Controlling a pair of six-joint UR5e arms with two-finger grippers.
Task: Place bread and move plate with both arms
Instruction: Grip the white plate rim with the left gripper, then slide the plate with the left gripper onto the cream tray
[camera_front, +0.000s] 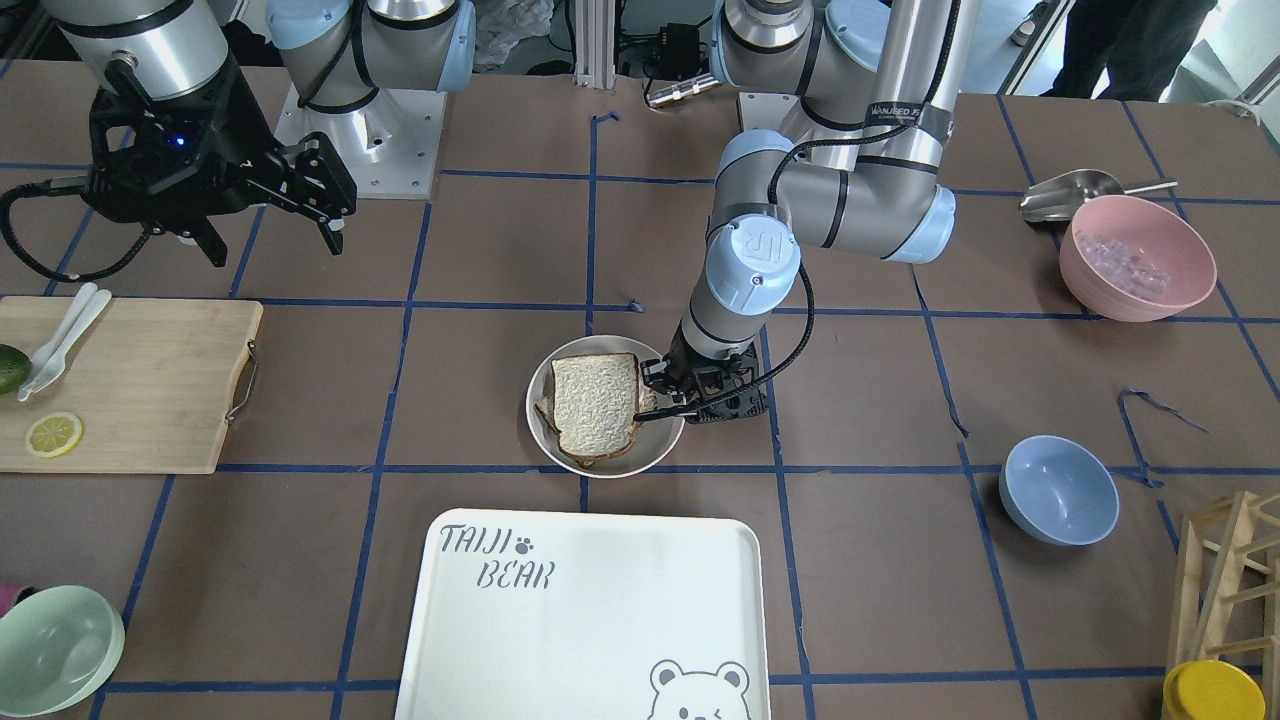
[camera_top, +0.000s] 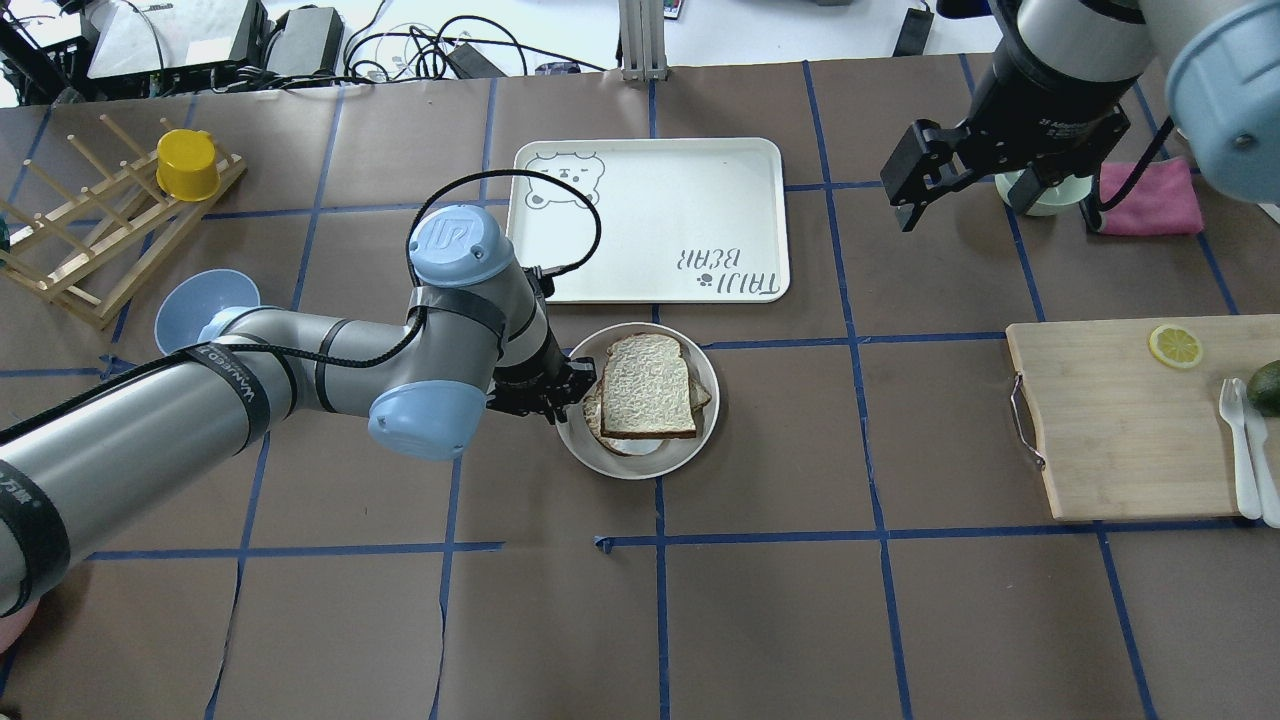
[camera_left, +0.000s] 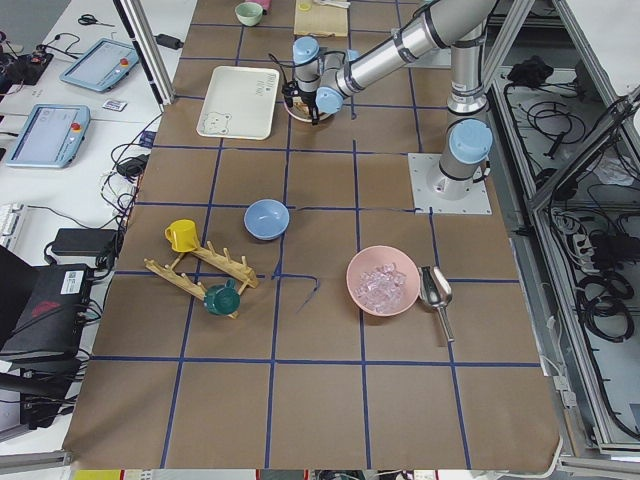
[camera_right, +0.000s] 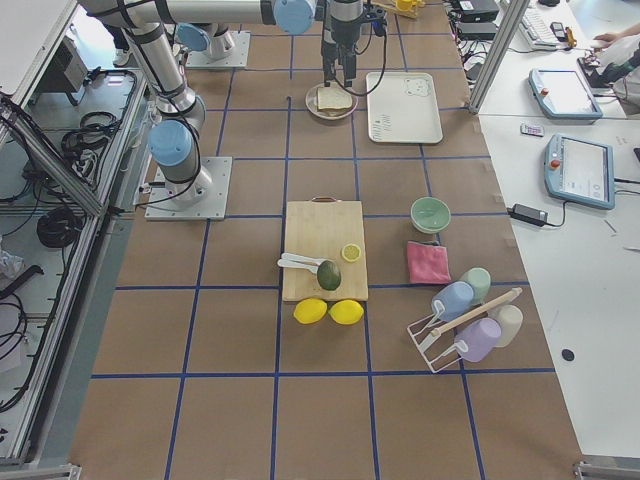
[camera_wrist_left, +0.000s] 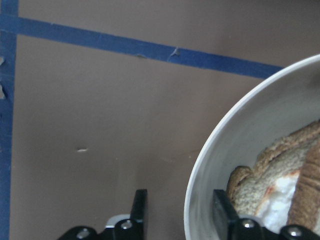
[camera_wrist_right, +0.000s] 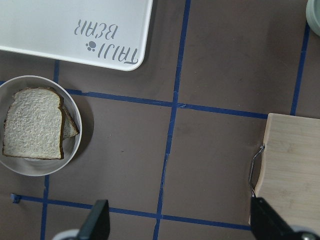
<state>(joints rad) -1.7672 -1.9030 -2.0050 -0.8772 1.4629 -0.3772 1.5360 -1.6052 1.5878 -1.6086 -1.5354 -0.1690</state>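
Surface: brown table (camera_top: 760, 620), blue tape grid.
Plate (camera_top: 640, 471): bears bread (camera_top: 648, 385) atop darker slice (camera_top: 598, 425).
Left gripper (camera_wrist_left: 177, 197): parted, straddling plate rim.
Right gripper (camera_front: 275, 250): spread wide, empty.

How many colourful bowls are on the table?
3. The pink bowl and the blue bowl sit on the robot's left; the green bowl sits on its right, past the cutting board.
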